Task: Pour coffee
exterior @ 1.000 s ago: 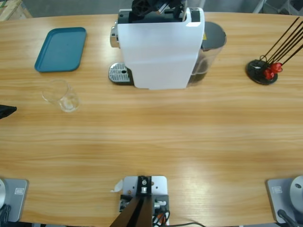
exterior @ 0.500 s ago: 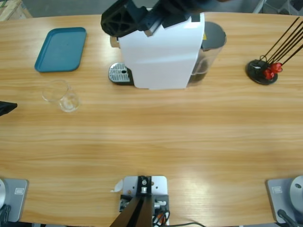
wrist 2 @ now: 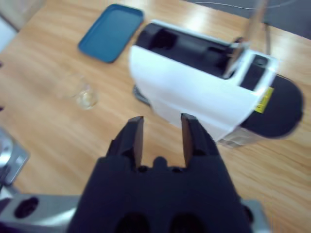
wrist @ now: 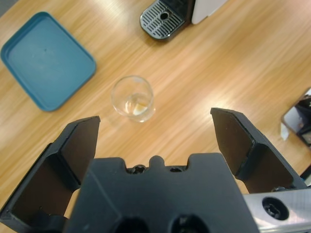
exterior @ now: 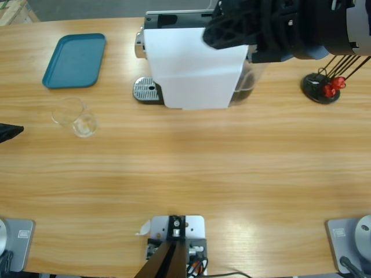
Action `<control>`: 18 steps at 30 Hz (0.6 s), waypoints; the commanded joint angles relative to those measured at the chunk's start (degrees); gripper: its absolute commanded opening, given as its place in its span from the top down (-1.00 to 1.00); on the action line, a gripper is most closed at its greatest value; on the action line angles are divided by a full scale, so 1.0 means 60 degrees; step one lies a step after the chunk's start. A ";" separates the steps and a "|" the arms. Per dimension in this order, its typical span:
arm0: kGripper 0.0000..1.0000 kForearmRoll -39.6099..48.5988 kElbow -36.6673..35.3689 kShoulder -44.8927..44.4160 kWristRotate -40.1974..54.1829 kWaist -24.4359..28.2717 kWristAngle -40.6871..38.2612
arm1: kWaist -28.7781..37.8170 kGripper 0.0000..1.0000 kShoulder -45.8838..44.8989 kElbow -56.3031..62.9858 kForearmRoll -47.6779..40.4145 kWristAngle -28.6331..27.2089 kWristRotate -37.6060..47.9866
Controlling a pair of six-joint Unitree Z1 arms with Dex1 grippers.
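A small clear drinking glass (exterior: 74, 117) stands on the table left of the white coffee machine (exterior: 194, 69). The glass (wrist: 132, 97) looks clear, and no coffee shows in any view. My left gripper (wrist: 155, 118) hovers above it, jaws wide open and empty; only its black tip (exterior: 8, 132) shows at the high view's left edge. My right gripper (wrist 2: 162, 124) hangs over the machine (wrist 2: 194, 97) with a narrow gap between its jaws and nothing in them. In the high view the right gripper (exterior: 213, 35) covers the machine's top right.
A blue tray (exterior: 74, 59) lies at the back left, beyond the glass. The machine's metal drip grate (exterior: 146, 90) sticks out at its left. A black stand with red capsules on wire stems (exterior: 322, 87) sits at the right.
The right arm swung from the machine's top left across to its top right, and more of it now shows. The glass and left gripper stayed put.
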 commanded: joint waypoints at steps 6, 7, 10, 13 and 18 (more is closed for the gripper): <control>-0.99 -0.0138 0.0483 -0.0088 -0.0211 -0.0078 0.0110 | -0.0262 1.00 0.0570 0.0183 -0.0505 -0.2541 0.2229; -0.99 -0.0147 0.0474 -0.0102 -0.0205 -0.0075 0.0110 | -0.0379 1.00 0.0558 0.0107 -0.0505 -0.2758 0.2429; -0.99 -0.0158 0.0439 -0.0061 -0.0199 -0.0075 0.0139 | -0.1041 1.00 0.0593 -0.0063 -0.0857 -0.2837 0.2766; -0.99 -0.0199 0.0541 -0.0070 -0.0199 -0.0075 0.0083 | -0.1756 1.00 0.0660 -0.0119 -0.1229 -0.2837 0.2930; -0.99 -0.0504 0.0702 0.0032 -0.0185 -0.0075 0.0072 | -0.1946 1.00 0.1156 -0.0089 -0.2990 -0.2694 0.3129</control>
